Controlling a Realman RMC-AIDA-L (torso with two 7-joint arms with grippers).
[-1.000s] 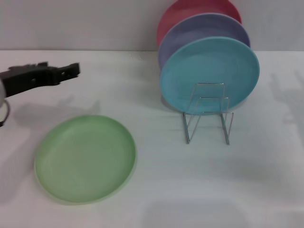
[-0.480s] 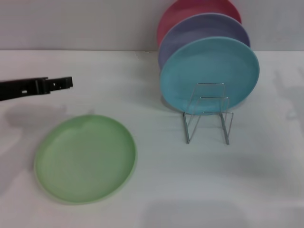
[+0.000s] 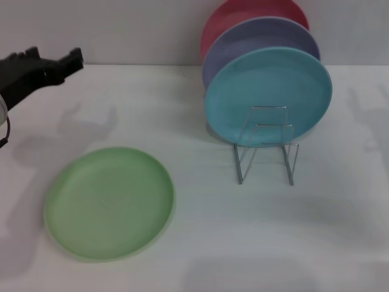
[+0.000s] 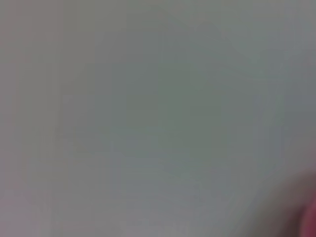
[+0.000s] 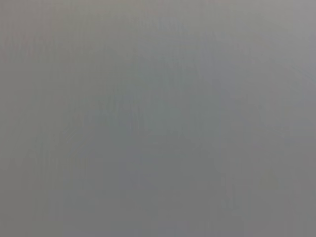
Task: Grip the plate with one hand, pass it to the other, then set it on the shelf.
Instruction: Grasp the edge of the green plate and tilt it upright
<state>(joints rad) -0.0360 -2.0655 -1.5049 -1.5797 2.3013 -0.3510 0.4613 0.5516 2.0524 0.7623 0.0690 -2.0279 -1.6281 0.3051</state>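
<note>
The light green plate (image 3: pixel 109 204) lies flat on the white table at the front left. My left gripper (image 3: pixel 72 61) hangs above the table at the far left edge, behind the plate and well apart from it, holding nothing. The shelf (image 3: pixel 266 152), a thin silver wire rack, stands right of centre. My right gripper is out of view. Both wrist views show a blank grey surface, the left one also a bit of something pink in its lower right corner.
Three plates stand upright in the rack: a turquoise-blue plate (image 3: pixel 267 97) in front, a lavender plate (image 3: pixel 261 36) behind it and a pink plate (image 3: pixel 243 15) at the back. White table (image 3: pixel 200 243) stretches in front of the rack.
My left gripper has risen and drawn back to the left, farther from the green plate. The plate and the rack have not moved.
</note>
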